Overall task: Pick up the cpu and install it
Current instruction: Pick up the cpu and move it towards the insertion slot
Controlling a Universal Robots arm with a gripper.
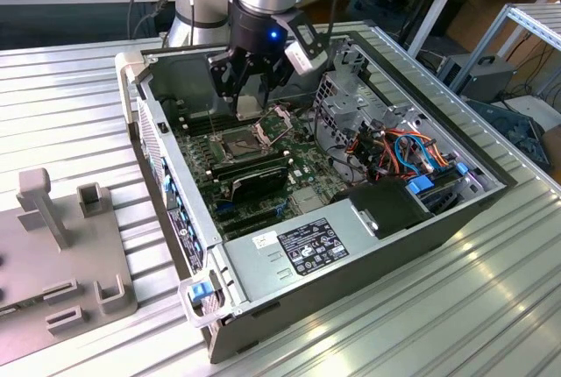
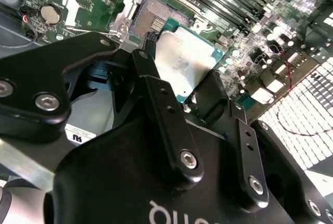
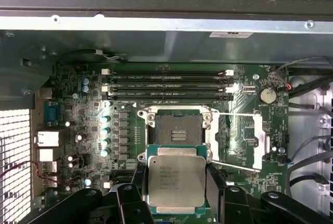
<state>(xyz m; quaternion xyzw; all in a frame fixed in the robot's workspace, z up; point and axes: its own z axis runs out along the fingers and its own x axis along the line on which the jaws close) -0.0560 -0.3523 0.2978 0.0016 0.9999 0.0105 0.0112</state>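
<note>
The cpu (image 3: 176,179) is a flat square chip with a dull silver top and a green rim. My gripper (image 2: 179,78) is shut on it, one black finger (image 2: 156,99) on each side. The chip (image 2: 184,60) hangs level just above the green motherboard (image 3: 93,146), beside the open square socket (image 3: 177,128). The socket's metal hinged plate (image 3: 238,136) is swung out to one side. In the exterior view the gripper (image 1: 249,103) reaches down into the open computer case, a little above the socket (image 1: 241,142).
Long black memory sticks (image 3: 166,84) lie just past the socket. The case walls (image 1: 166,167), a metal drive cage (image 1: 346,96), coloured cables (image 1: 403,149) and the power supply (image 1: 307,250) ring the board. A grey fixture (image 1: 61,254) stands at the exterior view's left.
</note>
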